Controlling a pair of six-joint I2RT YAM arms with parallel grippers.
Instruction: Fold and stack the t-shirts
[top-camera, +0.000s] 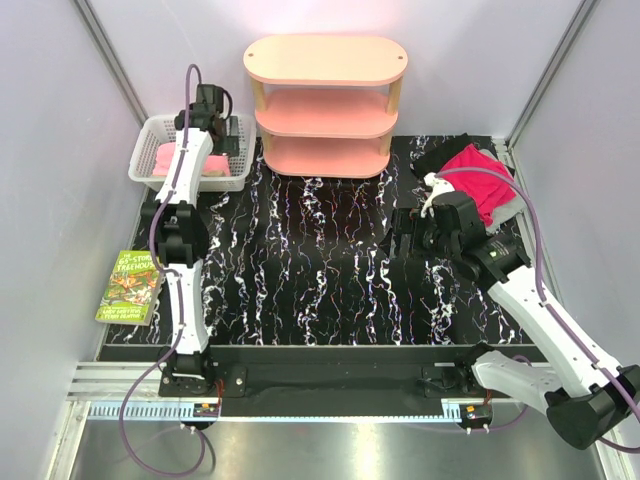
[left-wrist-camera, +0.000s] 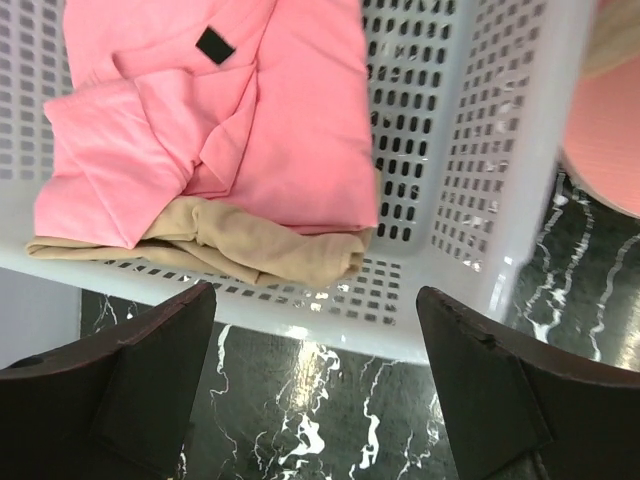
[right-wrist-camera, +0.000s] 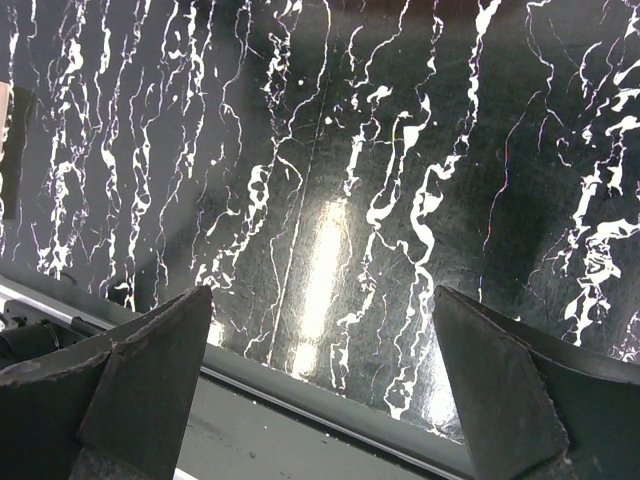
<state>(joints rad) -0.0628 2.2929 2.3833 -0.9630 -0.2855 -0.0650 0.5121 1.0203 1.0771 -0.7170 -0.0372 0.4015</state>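
Note:
A light pink t-shirt (left-wrist-camera: 220, 120) lies folded on a tan-beige t-shirt (left-wrist-camera: 260, 250) inside the white mesh basket (left-wrist-camera: 450, 180). From above, the pink shirt (top-camera: 168, 160) shows in the basket (top-camera: 145, 165) at the back left. My left gripper (left-wrist-camera: 315, 340) hangs open and empty over the basket's near wall; it also shows in the top view (top-camera: 210, 125). A loose pile at the back right holds a magenta-red t-shirt (top-camera: 480, 172), a black one (top-camera: 438, 155) and a grey edge (top-camera: 515, 207). My right gripper (top-camera: 403, 238) is open and empty over bare table, left of that pile; the wrist view (right-wrist-camera: 320, 350) shows only the table.
A pink and wood three-tier shelf (top-camera: 325, 100) stands at the back centre, and its edge shows beside the basket (left-wrist-camera: 610, 140). A green book (top-camera: 130, 285) lies at the table's left edge. The table's near rail (right-wrist-camera: 300, 420) lies nearer me than the right gripper.

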